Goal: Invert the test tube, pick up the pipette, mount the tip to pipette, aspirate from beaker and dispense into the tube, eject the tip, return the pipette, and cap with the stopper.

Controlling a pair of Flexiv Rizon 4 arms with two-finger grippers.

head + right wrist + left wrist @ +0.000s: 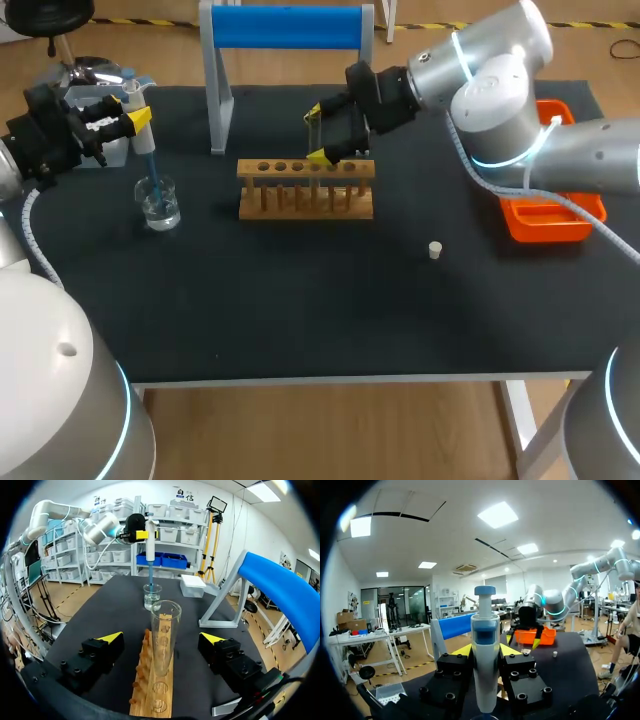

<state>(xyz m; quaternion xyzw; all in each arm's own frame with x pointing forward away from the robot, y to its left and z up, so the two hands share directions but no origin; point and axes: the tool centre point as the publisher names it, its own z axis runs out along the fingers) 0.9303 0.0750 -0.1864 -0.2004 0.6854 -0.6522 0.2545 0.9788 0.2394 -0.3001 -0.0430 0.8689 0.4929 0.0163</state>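
Rack: light wooden test-tube rack with one row of holes; reference for every entry below.
Test tube: clear glass test tube, upright and mouth up in the rack; faint in the head view, exact hole hard to tell.
Right gripper: over the rack, fingers apart, one on each side of the tube, neither touching it.
Left gripper: well left of the rack, clamped on an upright white-and-blue pipette; its lower end is cut off in the left wrist view.
Beaker: small clear glass beaker, left of the rack; the pipette's blue tip dips inside, liquid level unclear.
Stopper: small white stopper, right of and nearer than the rack, lying apart.
Tray: orange plastic tray, far right of the rack, partly hidden by the right arm.
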